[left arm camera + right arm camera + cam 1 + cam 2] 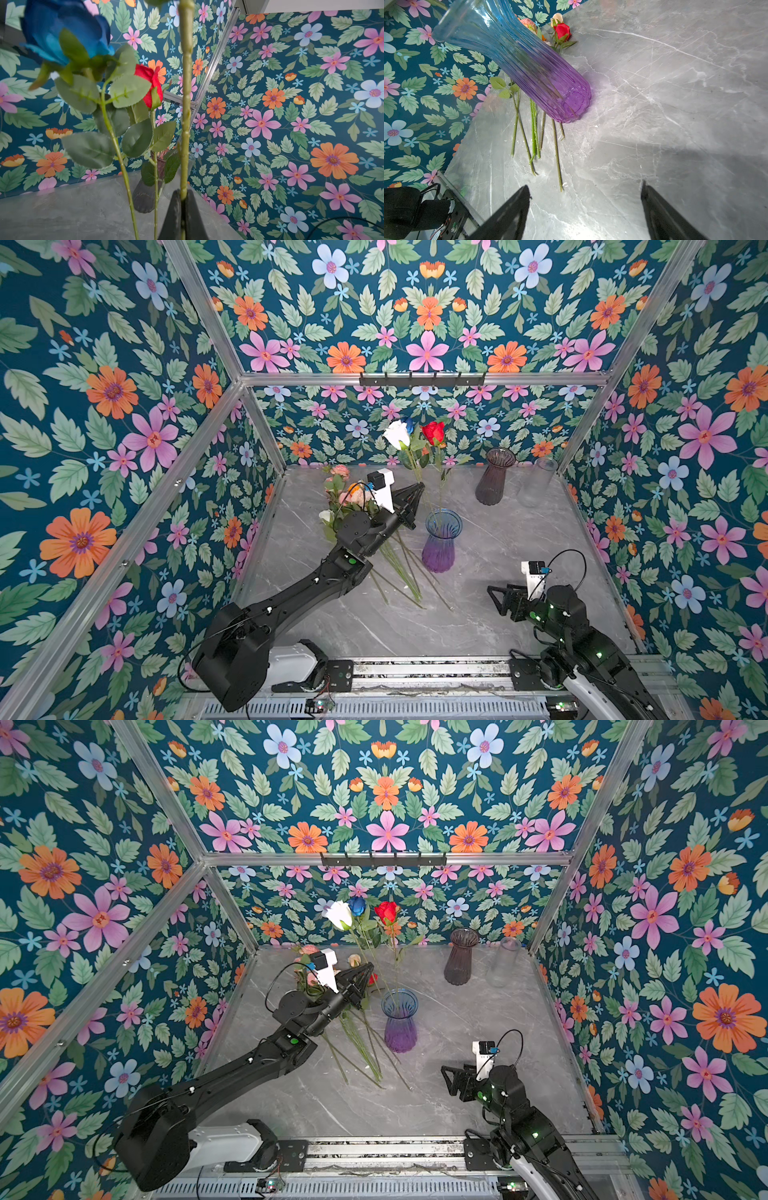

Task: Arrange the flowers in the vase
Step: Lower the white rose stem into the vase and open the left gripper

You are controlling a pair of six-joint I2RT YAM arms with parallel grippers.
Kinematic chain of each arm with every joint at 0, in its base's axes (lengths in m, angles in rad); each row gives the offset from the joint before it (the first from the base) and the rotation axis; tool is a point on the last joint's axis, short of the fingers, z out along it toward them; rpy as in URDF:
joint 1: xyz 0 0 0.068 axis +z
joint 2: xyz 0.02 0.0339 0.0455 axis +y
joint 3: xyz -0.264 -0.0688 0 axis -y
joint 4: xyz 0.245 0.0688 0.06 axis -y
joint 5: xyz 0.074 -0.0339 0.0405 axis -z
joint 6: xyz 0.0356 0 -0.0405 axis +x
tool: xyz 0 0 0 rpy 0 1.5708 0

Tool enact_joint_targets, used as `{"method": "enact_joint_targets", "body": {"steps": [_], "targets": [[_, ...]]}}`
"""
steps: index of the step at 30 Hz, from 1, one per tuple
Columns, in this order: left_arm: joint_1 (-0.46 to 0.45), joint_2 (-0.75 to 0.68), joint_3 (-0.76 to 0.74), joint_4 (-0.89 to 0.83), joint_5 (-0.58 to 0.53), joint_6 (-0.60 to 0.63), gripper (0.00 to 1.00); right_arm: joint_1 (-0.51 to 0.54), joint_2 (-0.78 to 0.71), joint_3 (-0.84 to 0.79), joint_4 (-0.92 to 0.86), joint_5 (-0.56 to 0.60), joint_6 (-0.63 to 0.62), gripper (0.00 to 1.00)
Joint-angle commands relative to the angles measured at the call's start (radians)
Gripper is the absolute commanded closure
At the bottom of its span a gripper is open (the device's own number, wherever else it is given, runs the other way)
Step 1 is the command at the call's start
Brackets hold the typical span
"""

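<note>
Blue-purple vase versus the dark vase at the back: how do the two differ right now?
Colour: the blue-purple vase fades from a blue rim to a purple base; the dark vase is smoky grey-brown throughout. Contents: the blue-purple vase holds the red rose by its stem; the dark vase looks empty. Place: the blue-purple vase stands in the middle of the table, the dark vase at its far edge. Both stand upright, ribbed glass with flared rims.
</note>
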Motion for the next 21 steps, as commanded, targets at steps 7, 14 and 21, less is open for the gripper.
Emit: {"method": "enact_joint_targets", "body": {"steps": [7,14,21], "targets": [[-0.075,0.098,-0.093,0.337,-0.315,-0.143,1.0,0.0,-0.014,-0.001,0.007,0.004,0.003,0.15],[-0.109,0.138,-0.063,0.29,-0.413,-0.129,0.93,0.0,-0.015,-0.001,0.007,0.004,0.002,0.15],[-0.11,0.045,-0.006,-0.064,-0.473,-0.115,0.11,0.001,-0.02,-0.003,0.007,0.002,0.002,0.15]]}}
